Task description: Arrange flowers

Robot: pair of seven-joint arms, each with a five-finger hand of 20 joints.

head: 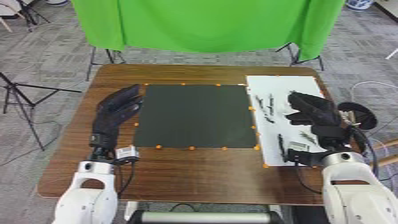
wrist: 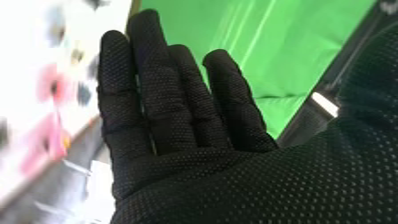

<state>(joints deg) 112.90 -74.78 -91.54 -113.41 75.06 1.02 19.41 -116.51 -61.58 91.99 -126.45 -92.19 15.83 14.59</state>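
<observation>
Pink flowers (wrist: 53, 86) show against the white sheet (head: 282, 84), beside our right hand (head: 315, 109). We note its fingers straight, fairly spread, pinching nothing. We judge the flowers light, soft, easily creased; we would pinch gently at the base.

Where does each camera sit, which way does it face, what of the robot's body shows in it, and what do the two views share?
Head view: on the head, facing forward and down at the brown table; the left arm and right arm with their left hand and right hand.
Right wrist view: on the right wrist, facing along the right hand, past what look like blurred pink flowers.
Shared: the right hand and green cloth.
</observation>
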